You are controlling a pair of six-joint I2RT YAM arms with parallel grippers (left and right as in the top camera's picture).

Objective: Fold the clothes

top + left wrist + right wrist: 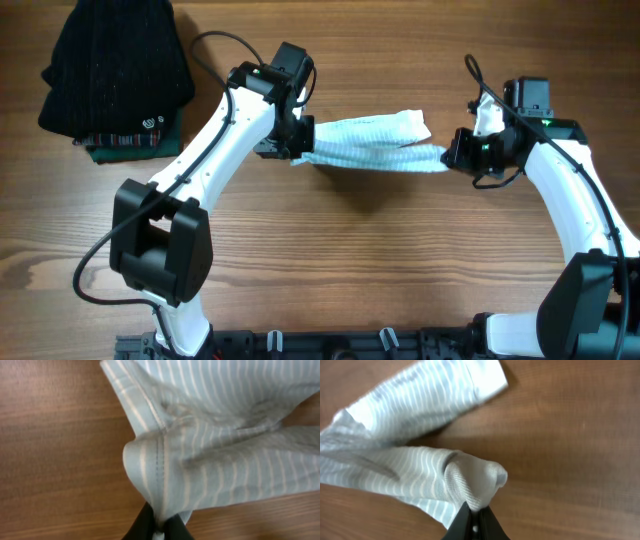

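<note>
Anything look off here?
Nothing damaged or spilled. The striped garment is stretched between the left gripper and right gripper, bunched and twisted rather than flat, with one hemmed end sticking out loose.

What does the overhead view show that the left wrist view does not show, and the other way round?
Only overhead: the left arm and right arm, the garment stretched between them with the right jaws shut on its far end, and a dark pile at the picture's top left.
Only left wrist: the garment's stitched seam up close, running down into the shut left jaws.
Both: the striped garment and the wood table.
</note>
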